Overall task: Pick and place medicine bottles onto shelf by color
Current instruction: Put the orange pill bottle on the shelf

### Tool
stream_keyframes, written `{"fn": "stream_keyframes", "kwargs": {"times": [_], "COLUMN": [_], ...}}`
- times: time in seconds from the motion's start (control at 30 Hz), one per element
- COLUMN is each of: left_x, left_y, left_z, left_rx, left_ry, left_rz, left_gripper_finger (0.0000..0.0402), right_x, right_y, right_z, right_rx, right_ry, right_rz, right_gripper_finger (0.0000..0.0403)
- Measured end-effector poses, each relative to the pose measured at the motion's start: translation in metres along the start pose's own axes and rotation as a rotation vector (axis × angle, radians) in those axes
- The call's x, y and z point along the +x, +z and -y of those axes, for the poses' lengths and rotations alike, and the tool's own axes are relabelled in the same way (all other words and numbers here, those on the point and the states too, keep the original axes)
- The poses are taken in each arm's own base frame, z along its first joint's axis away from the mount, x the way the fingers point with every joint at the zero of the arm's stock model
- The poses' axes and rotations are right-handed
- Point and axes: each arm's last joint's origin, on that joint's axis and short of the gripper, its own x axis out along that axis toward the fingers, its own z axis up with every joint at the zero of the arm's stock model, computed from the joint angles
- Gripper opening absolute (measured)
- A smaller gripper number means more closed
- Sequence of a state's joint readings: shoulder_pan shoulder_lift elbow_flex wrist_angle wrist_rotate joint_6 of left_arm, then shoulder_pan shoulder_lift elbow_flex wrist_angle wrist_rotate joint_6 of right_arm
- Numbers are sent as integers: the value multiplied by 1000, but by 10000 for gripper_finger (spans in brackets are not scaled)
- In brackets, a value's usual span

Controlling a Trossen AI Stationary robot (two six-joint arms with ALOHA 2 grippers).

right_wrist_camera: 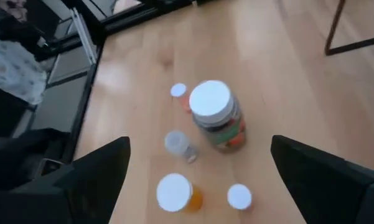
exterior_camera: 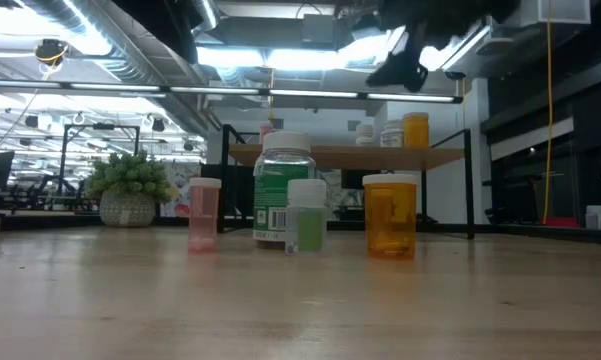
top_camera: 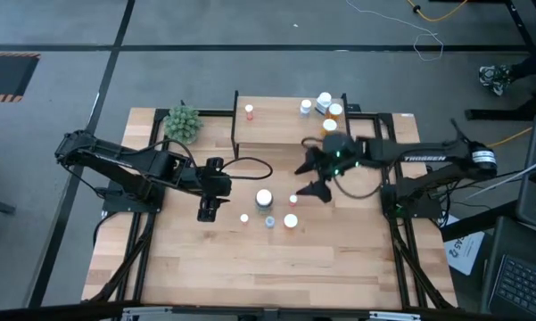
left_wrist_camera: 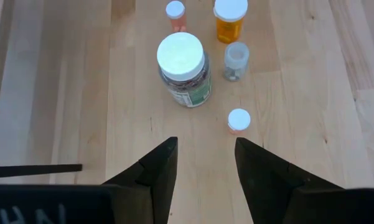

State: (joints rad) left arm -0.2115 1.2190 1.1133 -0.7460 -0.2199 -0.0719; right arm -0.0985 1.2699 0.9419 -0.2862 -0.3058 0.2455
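Observation:
Five bottles stand upright on the table: a large green one (top_camera: 264, 198) (exterior_camera: 282, 190), an orange one (top_camera: 291, 221) (exterior_camera: 391, 215), a small pale green one (top_camera: 270, 221) (exterior_camera: 306, 229) and two small pink ones (top_camera: 244, 218) (top_camera: 293, 200). The shelf (top_camera: 285, 134) (exterior_camera: 350, 155) stands at the far side and carries several bottles, among them a pink one (top_camera: 249, 111) and an orange one (top_camera: 336, 111). My left gripper (top_camera: 205, 212) (left_wrist_camera: 205, 168) is open, left of the group, pointing at it. My right gripper (top_camera: 314, 176) (right_wrist_camera: 202, 180) is wide open, raised above the group.
A green leafy plant ball (top_camera: 183, 123) (exterior_camera: 128, 188) sits at the table's far left, beside the shelf. A black cable loops across the table between the arms (top_camera: 250, 165). Bare wood lies along the near half of the table (top_camera: 276, 267).

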Motion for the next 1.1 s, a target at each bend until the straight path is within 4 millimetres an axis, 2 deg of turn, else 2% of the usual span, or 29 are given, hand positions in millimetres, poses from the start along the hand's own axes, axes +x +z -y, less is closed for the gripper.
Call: {"fn": "stream_keyframes", "kwargs": {"times": [0.13,0.23,0.4,0.63,0.8,0.93,1.1], "left_x": [0,0,0,0,0,0,0], "left_y": [0,0,0,0,0,0,0], "left_z": [0,0,0,0,0,0,0], "left_rx": [3,4,4,4,4,4,4], "left_ry": [0,0,1,1,1,1,1], "left_rz": [-1,-1,-1,-1,-1,-1,-1], "left_gripper_finger": [156,156,156,156,156,156,156], "right_x": [29,49,77,112,124,127,126], "right_y": [-33,-50,-66,-82,-92,-96,-100], "right_z": [-11,-26,-45,-52,-45,-46,-49], "right_rx": [-107,-233,-437,-482,-481,-437,-417], "right_ry": [17,23,-76,-95,-165,-169,-168], "right_rz": [11,29,-23,-142,-238,-250,-275], "right_gripper_finger": [391,391,391,391,391,389,359]}}
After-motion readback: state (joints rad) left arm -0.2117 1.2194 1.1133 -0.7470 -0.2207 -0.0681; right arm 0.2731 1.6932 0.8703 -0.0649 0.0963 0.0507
